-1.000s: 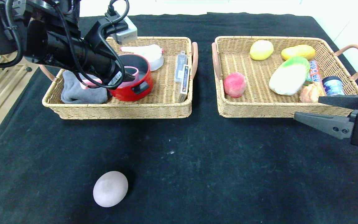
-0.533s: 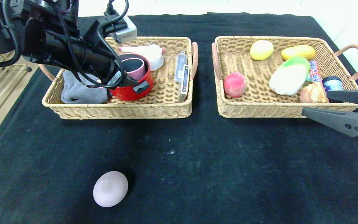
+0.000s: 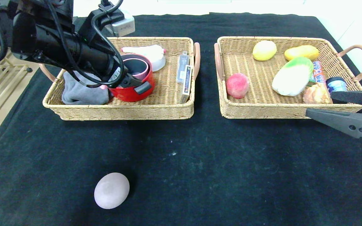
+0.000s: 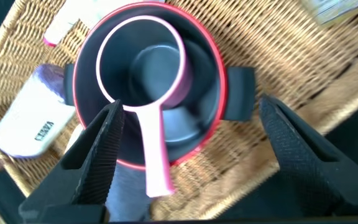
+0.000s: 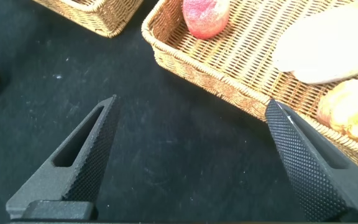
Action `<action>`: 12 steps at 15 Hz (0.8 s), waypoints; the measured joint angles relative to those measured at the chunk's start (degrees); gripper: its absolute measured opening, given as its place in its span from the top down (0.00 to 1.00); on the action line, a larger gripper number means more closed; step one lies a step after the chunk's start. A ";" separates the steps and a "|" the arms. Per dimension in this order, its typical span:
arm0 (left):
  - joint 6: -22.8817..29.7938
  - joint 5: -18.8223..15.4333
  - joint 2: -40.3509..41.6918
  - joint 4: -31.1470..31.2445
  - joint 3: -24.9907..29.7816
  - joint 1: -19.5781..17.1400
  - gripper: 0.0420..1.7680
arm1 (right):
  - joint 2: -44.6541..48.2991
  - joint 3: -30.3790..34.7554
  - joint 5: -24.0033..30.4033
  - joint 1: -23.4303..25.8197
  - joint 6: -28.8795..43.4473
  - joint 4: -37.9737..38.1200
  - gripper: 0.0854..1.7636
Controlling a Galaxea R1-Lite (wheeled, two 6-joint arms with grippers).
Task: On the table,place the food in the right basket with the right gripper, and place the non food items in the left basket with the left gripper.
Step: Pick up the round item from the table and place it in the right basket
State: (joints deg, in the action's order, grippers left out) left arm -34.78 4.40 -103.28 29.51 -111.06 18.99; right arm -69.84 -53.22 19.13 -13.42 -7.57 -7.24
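Note:
On the black table (image 3: 215,163) a lilac-grey egg-shaped lump (image 3: 112,190) lies alone at the front left. The left basket (image 3: 168,106) holds the red pot (image 3: 130,94), with the pink saucepan (image 3: 142,73) sitting inside it, and the card box (image 3: 187,82). My left gripper (image 3: 133,83) hovers open just above the pot's near rim. In the left wrist view its fingers (image 4: 104,143) stand on either side of the saucepan's handle (image 4: 154,155), apart from it. The right basket (image 3: 256,110) holds the cabbage (image 3: 292,77) and bun (image 3: 316,93). My right gripper (image 3: 320,103) is open and empty by that basket's front right corner.
A grey cloth (image 3: 80,92) and a white bottle (image 3: 143,50) lie in the left basket. A red peach (image 3: 237,85), two yellow fruits (image 3: 264,50), a snack packet (image 3: 317,70) and a small can (image 3: 336,84) lie in the right basket.
The pink saucepan has dropped from my left gripper into the red pot and the left arm has drawn back a little. My right gripper shifted right, then held still.

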 joint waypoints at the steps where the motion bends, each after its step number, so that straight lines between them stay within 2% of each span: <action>1: 1.46 0.89 0.80 0.66 0.33 0.77 0.09 | 0.00 0.00 -0.02 0.00 0.02 0.00 0.03; 3: 4.94 3.17 2.26 2.99 0.56 2.30 0.08 | 0.05 0.00 -0.04 0.00 0.02 0.00 0.03; 6: 13.53 7.00 4.39 4.66 1.72 5.12 0.06 | 0.11 0.04 -0.09 0.00 0.02 0.00 0.03; 8: 17.12 7.53 6.01 4.91 2.86 6.50 0.06 | 0.18 0.04 -0.09 0.00 0.05 0.02 0.03; 12: 20.11 7.69 9.34 7.52 6.18 8.40 0.05 | 0.20 0.04 -0.09 0.00 0.00 -0.02 0.03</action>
State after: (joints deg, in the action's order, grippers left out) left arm -14.67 12.09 -93.94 37.04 -104.88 27.39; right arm -69.64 -53.19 19.04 -13.42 -7.57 -7.27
